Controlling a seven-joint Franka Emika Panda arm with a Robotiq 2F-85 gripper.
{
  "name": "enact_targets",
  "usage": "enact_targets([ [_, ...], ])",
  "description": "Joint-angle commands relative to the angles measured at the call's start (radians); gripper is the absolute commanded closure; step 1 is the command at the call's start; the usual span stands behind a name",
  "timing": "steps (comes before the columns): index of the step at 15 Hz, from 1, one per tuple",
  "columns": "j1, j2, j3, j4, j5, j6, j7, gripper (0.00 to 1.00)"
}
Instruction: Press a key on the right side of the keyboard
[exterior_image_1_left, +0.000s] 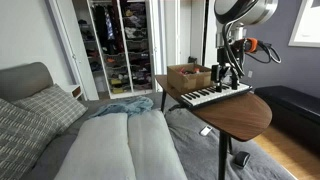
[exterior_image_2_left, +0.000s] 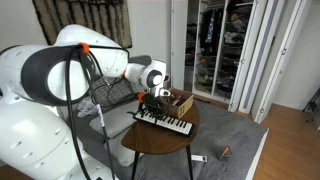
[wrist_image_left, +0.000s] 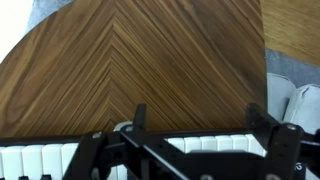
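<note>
Wrist view has the gripper (wrist_image_left: 198, 128), fingers apart, poised directly over the keyboard (wrist_image_left: 40, 160) on the table (wrist_image_left: 150, 60), its long axis running crosswise beneath both fingertips.

keyboard (exterior_image_1_left: 215, 96): 1 | brown box (exterior_image_1_left: 188, 76): 1 | wooden table (exterior_image_1_left: 246, 116): 1

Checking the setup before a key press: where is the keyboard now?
In an exterior view the keyboard lies on the round wooden table, beside the brown box, with the gripper close above it.
</note>
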Motion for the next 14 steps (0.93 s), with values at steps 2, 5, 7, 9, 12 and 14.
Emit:
enact_targets([
  [2, -0.010, 0.000, 0.010, 0.001, 0.002, -0.002, -0.002, 0.00],
  [5, -0.010, 0.000, 0.010, 0.001, 0.002, -0.002, -0.002, 0.00],
  [7, -0.010, 0.000, 0.010, 0.001, 0.002, -0.002, -0.002, 0.00],
  [9, -0.010, 0.000, 0.010, 0.001, 0.002, -0.002, -0.002, 0.00],
  [12, -0.048, 0.005, -0.013, 0.028, -0.020, 0.015, 0.030, 0.00],
  [14, -0.074, -0.008, -0.025, 0.036, -0.035, 0.035, 0.034, 0.00],
])
